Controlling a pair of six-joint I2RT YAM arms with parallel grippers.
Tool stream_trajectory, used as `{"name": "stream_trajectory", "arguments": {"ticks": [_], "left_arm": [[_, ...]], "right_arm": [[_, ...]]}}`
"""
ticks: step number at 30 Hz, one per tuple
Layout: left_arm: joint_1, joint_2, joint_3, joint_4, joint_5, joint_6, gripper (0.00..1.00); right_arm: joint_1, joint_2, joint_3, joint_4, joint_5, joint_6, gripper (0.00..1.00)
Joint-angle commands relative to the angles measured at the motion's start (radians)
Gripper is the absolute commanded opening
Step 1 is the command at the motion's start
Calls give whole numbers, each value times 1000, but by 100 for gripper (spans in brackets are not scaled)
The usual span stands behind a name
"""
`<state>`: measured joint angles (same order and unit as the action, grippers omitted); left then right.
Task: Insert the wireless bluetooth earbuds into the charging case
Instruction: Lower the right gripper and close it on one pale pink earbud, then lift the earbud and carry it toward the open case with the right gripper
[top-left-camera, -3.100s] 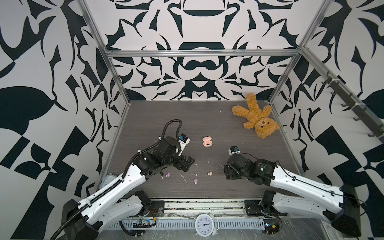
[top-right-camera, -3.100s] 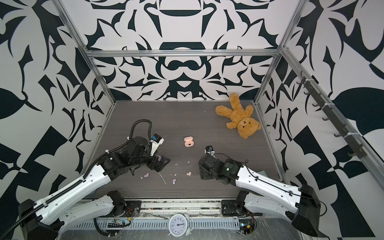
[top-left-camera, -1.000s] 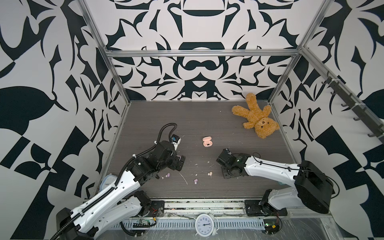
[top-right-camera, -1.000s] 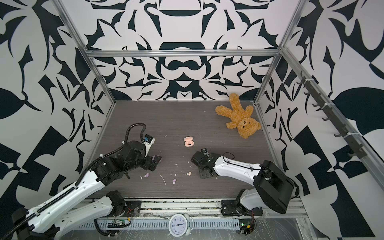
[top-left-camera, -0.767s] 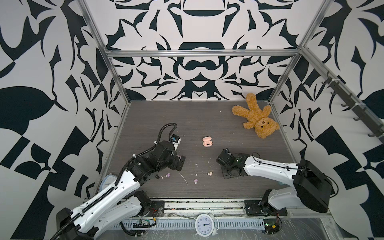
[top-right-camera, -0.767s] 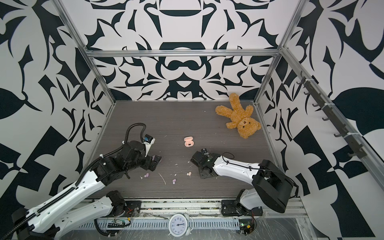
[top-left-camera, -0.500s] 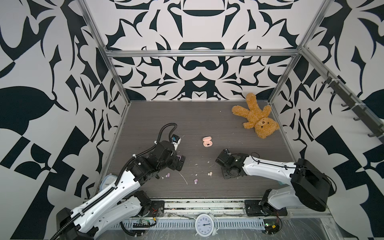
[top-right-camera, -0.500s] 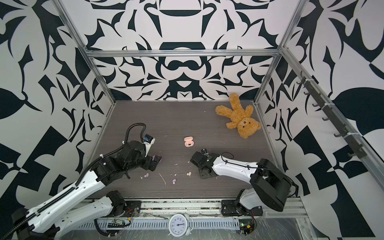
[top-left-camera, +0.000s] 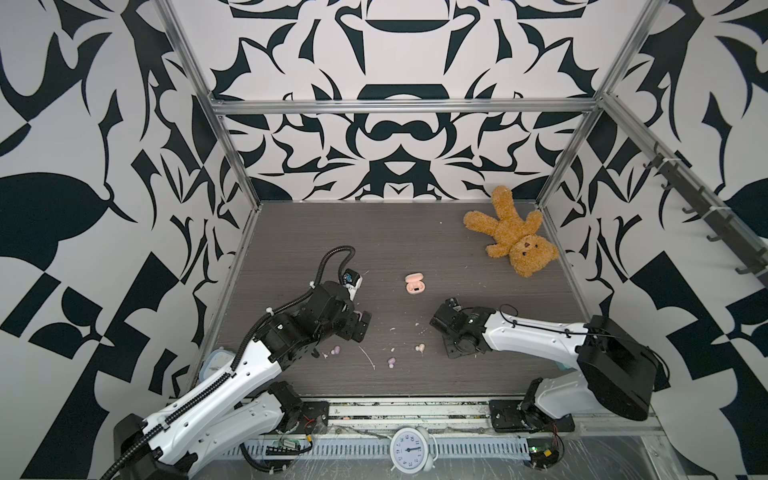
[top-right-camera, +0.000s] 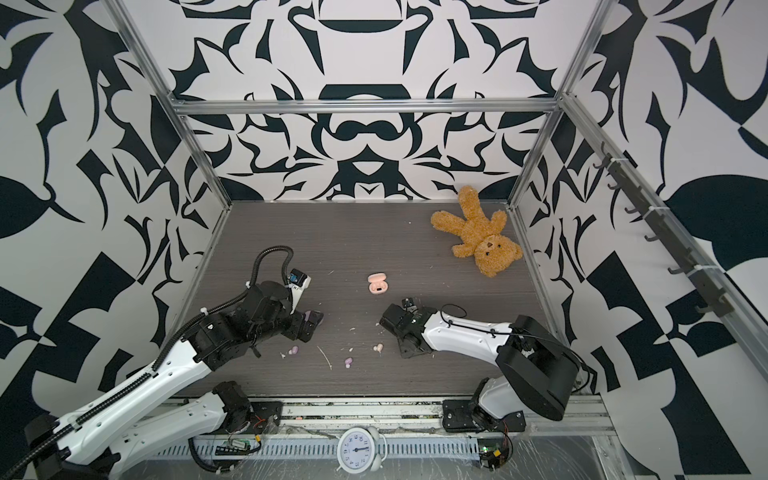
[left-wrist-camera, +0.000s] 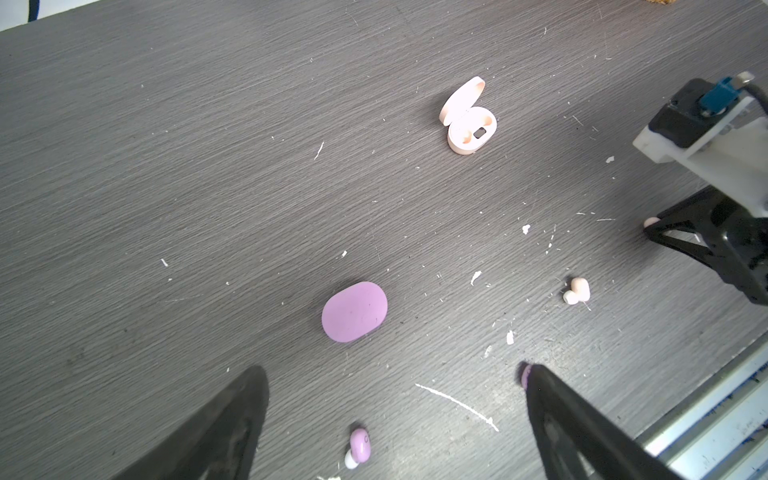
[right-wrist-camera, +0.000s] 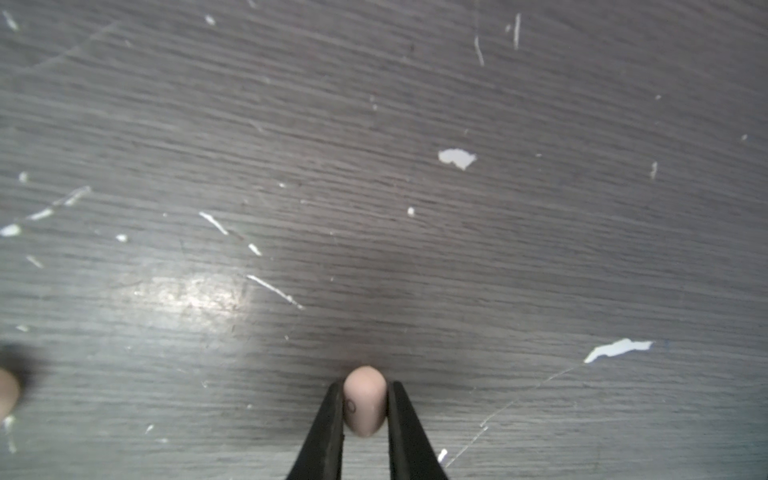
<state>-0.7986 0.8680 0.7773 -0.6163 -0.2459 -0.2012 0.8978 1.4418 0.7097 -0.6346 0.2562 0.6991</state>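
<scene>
An open peach-pink charging case (top-left-camera: 415, 284) (left-wrist-camera: 468, 120) stands mid-table. A closed lilac charging case (left-wrist-camera: 354, 311) lies just ahead of my left gripper (left-wrist-camera: 395, 370) (top-left-camera: 361, 328), which is open and holds nothing. One lilac earbud (left-wrist-camera: 358, 446) (top-left-camera: 335, 351) lies between its fingers. Another lilac earbud (left-wrist-camera: 524, 374) (top-left-camera: 391, 362) peeks from behind one fingertip. A peach-pink earbud (top-left-camera: 421, 347) (left-wrist-camera: 577, 290) lies loose beside my right gripper (right-wrist-camera: 365, 395) (top-left-camera: 448, 352). That gripper is low over the table, part open around a second peach-pink earbud (right-wrist-camera: 364, 401).
A brown teddy bear (top-left-camera: 513, 237) lies at the back right. White scraps (right-wrist-camera: 457, 158) and flecks litter the grey table (top-left-camera: 332, 232). A metal rail (top-left-camera: 415, 411) and a small clock (top-left-camera: 409, 453) run along the front edge. Patterned walls enclose three sides.
My right gripper's fingers have closed in on the peach-pink earbud, and that arm has crept slightly left. The left arm and open left gripper have stayed put over the last second.
</scene>
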Motion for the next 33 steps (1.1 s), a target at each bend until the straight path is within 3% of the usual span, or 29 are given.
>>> {"name": "stream_trajectory", "arguments": {"ticks": [1,33], "left_arm": [[-2,2,-7,7,2,2,99],[-1,31,-4,10,3,3,99]], "right_arm": [[-2,8,8,-37,20,-7,21],[-2,13,79,-112,29,-34,21]]}}
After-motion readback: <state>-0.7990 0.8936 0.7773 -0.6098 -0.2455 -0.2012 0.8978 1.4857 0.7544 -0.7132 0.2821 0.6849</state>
